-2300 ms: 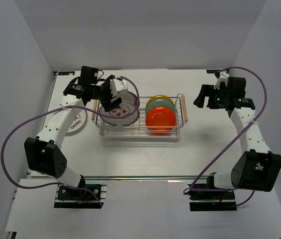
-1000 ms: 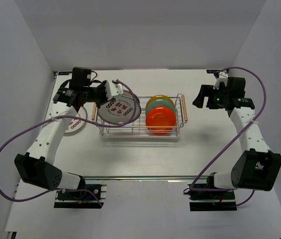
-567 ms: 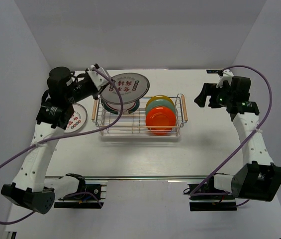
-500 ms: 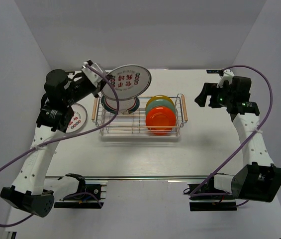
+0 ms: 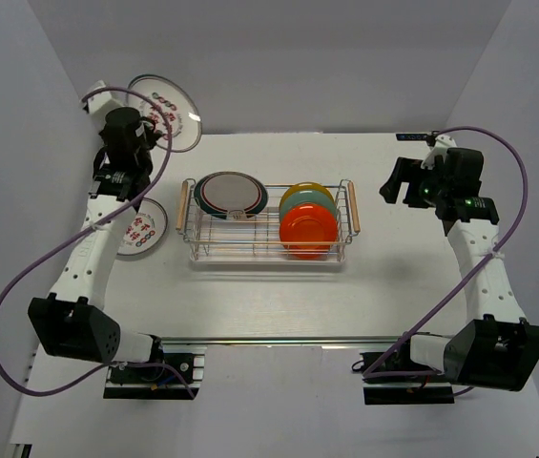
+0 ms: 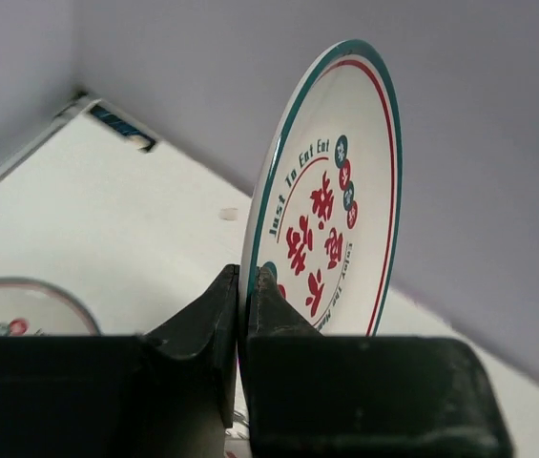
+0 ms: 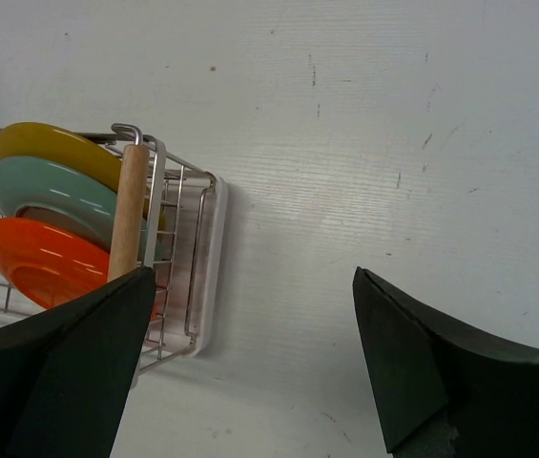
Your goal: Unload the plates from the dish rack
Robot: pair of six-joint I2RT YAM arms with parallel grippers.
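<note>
1. Table [image 5: 269,296]: white, bears everything below.
2. Dish rack [image 5: 250,250]: silver wire, mid-table; the landmark for all other entries.
3. In the rack's right half, on edge, front to back: orange plate [image 5: 307,231], teal plate [image 5: 321,202], yellow plate [image 5: 300,191].
4. In the rack's left half: dark-rimmed plate [image 5: 231,194], leaning back, not yet unloaded.
5. Left of the rack, flat on the table: printed plate [image 5: 140,227], already out.
6. Right of the rack, off its wooden handle [image 7: 131,205]: right gripper [image 7: 250,363], jaws spread wide, holding nothing.
7. Behind and left of the rack, lifted well above the table near the back wall: left gripper [image 6: 247,291], pinched tight on the lower rim of a second printed plate [image 6: 331,219], which stands nearly on edge.

Hazard, as I judge it: that plate hangs from one thin pinch at its rim. A quick swing could pivot or slip it, dropping it onto item 5, or knock it against the wall.
</note>
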